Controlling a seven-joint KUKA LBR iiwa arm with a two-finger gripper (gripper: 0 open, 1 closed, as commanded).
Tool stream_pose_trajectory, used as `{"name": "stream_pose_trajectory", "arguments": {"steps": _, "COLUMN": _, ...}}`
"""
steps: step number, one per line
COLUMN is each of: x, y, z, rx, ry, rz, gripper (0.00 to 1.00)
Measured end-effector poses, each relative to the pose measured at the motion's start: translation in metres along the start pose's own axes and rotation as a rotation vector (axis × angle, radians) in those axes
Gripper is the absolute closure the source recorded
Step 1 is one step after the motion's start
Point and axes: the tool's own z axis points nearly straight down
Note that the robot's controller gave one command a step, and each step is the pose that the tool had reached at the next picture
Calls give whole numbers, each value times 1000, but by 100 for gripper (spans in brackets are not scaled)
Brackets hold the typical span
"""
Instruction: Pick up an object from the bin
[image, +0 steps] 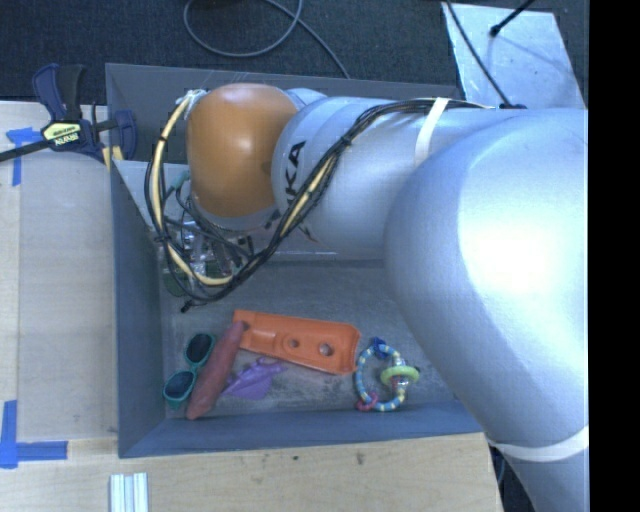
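Camera view shows our gripper by the left wall of the bin (wide or narrow, we cannot tell). The orange plastic plate nearby looks stiff and light; we judge its narrow width the best hold.

A: Loose stuff along the near wall of the bin?
B: Five bits. Orange flat plate with two holes, lying at a slant. Red-brown stick touches its left end, runs down-left.
A: Left of the stick?
B: Teal sunglasses, touching it. Purple toy just right of the stick, below the plate.
A: Far right?
B: Ring of coloured beads, just beside the plate's right end.
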Motion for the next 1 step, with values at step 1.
{"name": "stream_pose_trajectory", "arguments": {"steps": 1, "x": 0, "y": 0, "z": 0, "rx": 0, "ry": 0, "rz": 0, "gripper": 100}}
